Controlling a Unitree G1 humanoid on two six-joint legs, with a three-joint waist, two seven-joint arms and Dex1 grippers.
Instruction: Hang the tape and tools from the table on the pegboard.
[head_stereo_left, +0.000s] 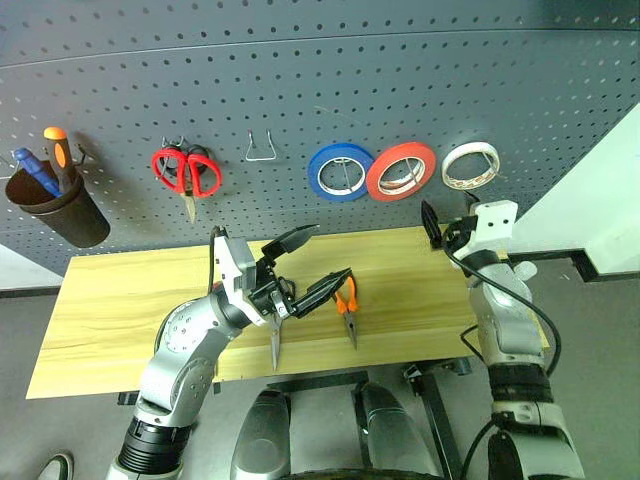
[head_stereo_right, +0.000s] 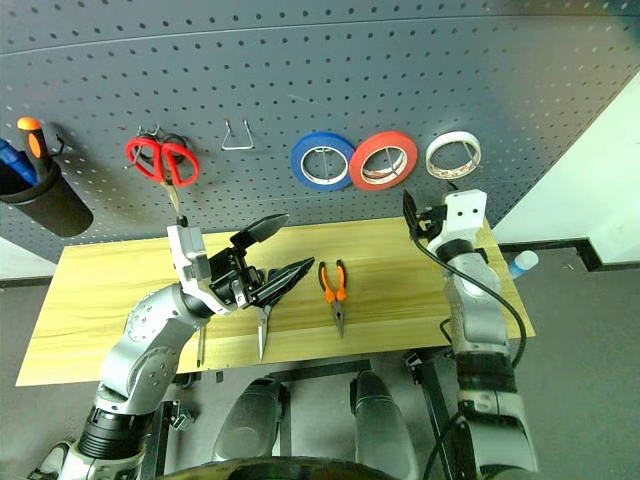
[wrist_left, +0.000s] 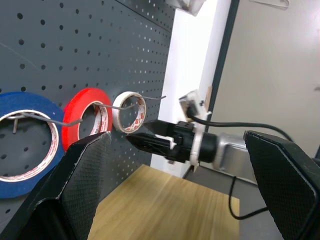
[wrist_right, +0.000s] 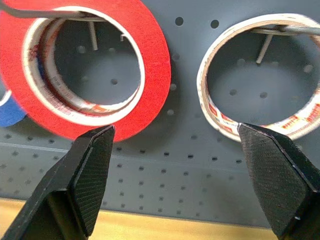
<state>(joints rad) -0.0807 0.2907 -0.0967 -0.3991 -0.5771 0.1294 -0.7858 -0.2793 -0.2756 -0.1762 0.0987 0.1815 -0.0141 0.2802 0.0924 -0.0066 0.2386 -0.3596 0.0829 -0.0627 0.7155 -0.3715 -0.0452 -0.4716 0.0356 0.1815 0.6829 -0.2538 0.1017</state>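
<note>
Going along the dark grey perforated pegboard (head_stereo_left: 330, 90): black cup (head_stereo_left: 60, 210) with an orange-topped screwdriver (head_stereo_left: 58, 150), red-handled scissors (head_stereo_left: 187, 172), blue tape roll (head_stereo_left: 340, 171), red tape roll (head_stereo_left: 401, 171), then the cream-white tape roll with tan inner ring (head_stereo_left: 470, 165) hung on a hook. Below the pegboard, on the light wooden table (head_stereo_left: 110, 300): left gripper (head_stereo_left: 312, 268) wide open, empty, over steel scissors (head_stereo_right: 262, 330); orange-and-black-handled pliers (head_stereo_right: 335, 290) beside. Right gripper (wrist_right: 180, 165) just below the cream roll, spread open, nothing held.
</note>
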